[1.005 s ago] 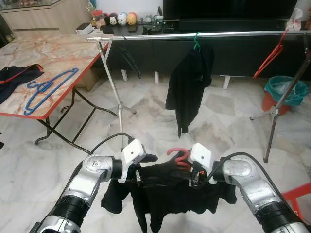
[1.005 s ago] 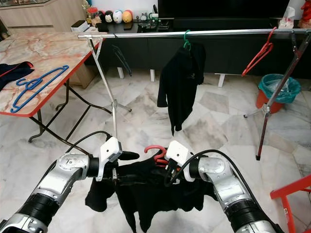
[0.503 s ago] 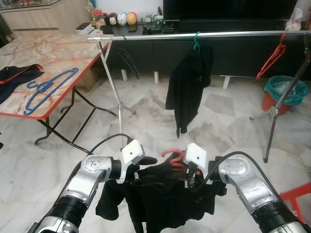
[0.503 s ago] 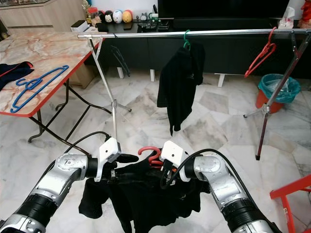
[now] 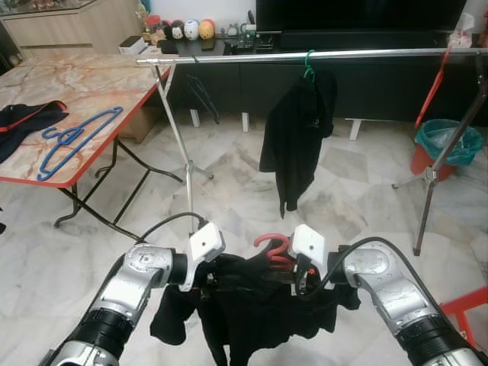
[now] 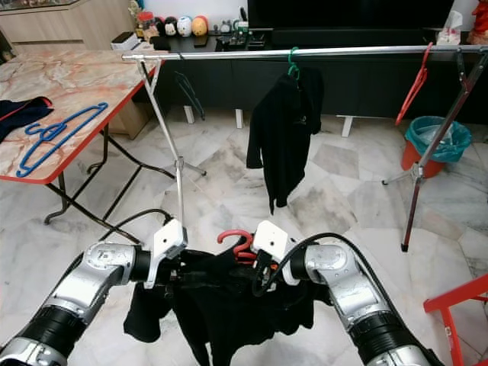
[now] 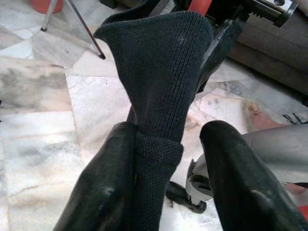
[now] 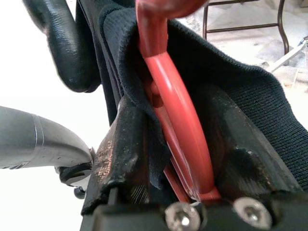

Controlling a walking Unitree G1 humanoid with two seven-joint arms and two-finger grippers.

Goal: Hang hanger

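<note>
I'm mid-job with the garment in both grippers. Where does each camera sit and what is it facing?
Left eye view: on the head, looking forward and down at the clothes rail, both silver arms and the red hanger.
Right eye view: on the head beside it, same scene.
Left wrist view: on the left wrist, along the left gripper at the black garment.
Right wrist view: on the right wrist, along the right gripper at the hanger.
Both wrist views share the garment.

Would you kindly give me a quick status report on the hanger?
Right tool shut on red hanger. Left tool open around black garment. Rail ahead; black shirt hangs mid-rail.
</note>
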